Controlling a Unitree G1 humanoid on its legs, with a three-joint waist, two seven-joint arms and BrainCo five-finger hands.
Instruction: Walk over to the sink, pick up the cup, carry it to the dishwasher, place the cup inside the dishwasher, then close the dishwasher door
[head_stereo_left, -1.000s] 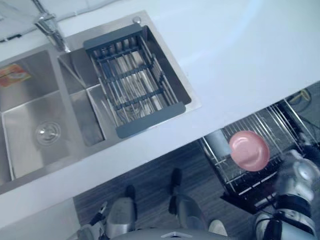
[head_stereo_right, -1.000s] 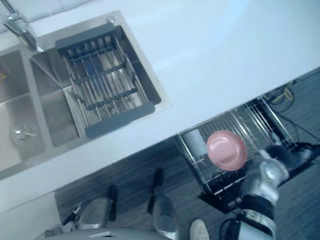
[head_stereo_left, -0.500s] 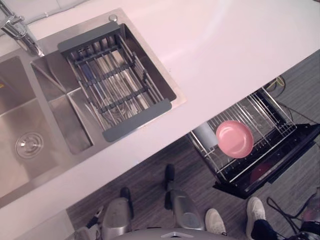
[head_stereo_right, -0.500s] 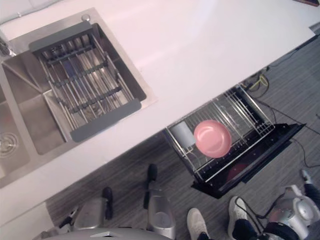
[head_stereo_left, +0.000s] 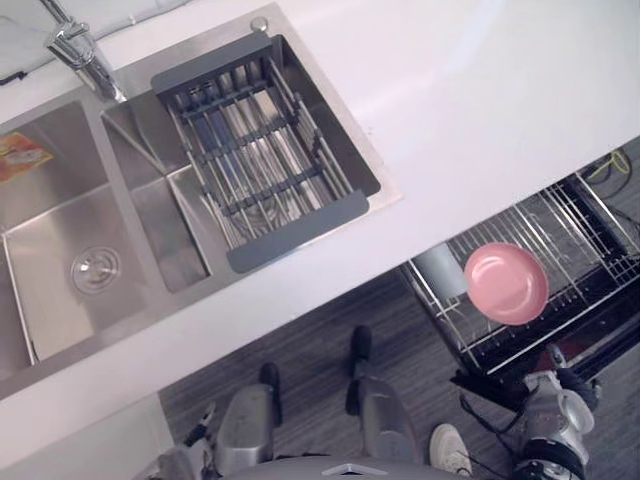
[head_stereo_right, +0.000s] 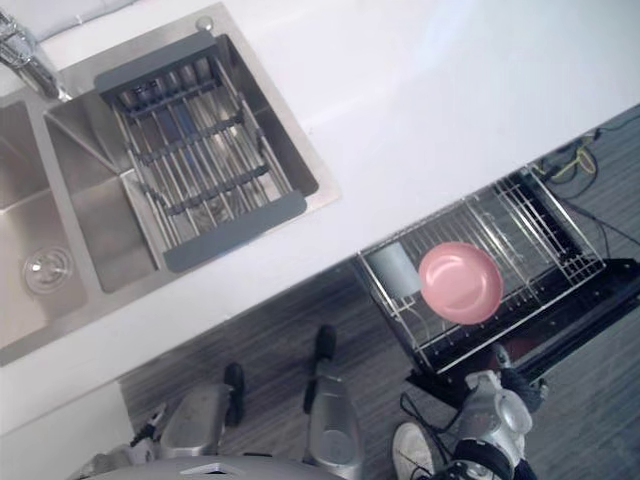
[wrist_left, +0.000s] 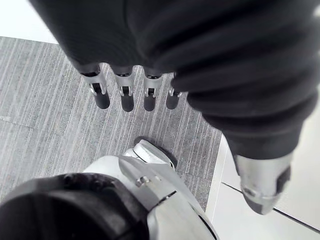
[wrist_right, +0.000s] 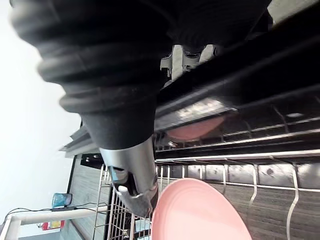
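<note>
Right hand (wrist_right: 132, 170) at the dishwasher door (head_stereo_right: 585, 315), five o'clock of the pink plate (head_stereo_left: 506, 283) beside the cup (head_stereo_left: 440, 272), grip unreadable; left hand (wrist_left: 125, 95) straight-fingered.

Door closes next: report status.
Left hand open, hanging idle. Right hand at edge of open door. Cup in rack beside plate. Rack pulled out; person's shoe near door.

The pale cup (head_stereo_left: 440, 272) sat in the open dishwasher's (head_stereo_left: 580, 230) pulled-out rack, beyond the right hand (head_stereo_left: 553, 412) at the lowered door (head_stereo_left: 610, 320).
</note>
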